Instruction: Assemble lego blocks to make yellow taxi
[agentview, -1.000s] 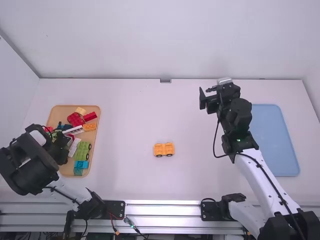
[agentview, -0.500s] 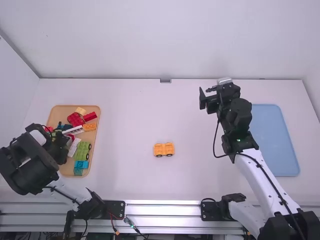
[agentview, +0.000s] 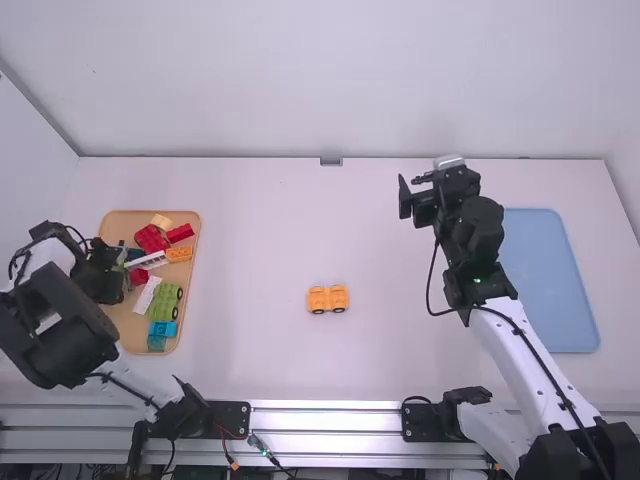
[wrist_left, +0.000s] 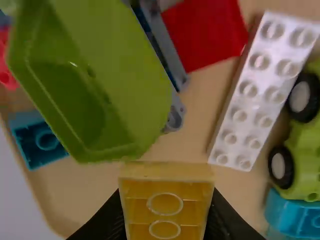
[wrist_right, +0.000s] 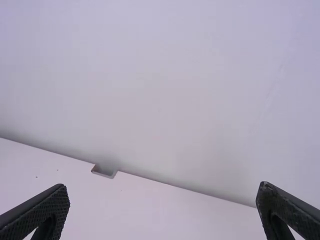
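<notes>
My left gripper (agentview: 118, 283) is over the left side of the wooden tray (agentview: 188, 216). In the left wrist view my left gripper (wrist_left: 167, 220) is shut on a translucent yellow block (wrist_left: 167, 202). An orange-yellow car base with wheels (agentview: 328, 299) stands mid-table, apart from both grippers. The tray also holds an orange block (agentview: 179, 254) and a tan-yellow block (agentview: 161, 221). My right gripper (agentview: 412, 198) is above the table's far right part; in the right wrist view, the right gripper (wrist_right: 162, 205) is wide open with nothing between its fingers.
In the tray lie red blocks (agentview: 151, 239), a long white brick (wrist_left: 257, 90), a green wheeled base (agentview: 166, 301), a green hollow piece (wrist_left: 105, 75) and blue blocks (agentview: 162, 329). A blue tray (agentview: 550, 280) lies at the right, beside the right arm.
My left gripper has moved a little away from the camera and to the left over the tray, uncovering more of the tray's middle. The right arm and the car base have stayed still.
</notes>
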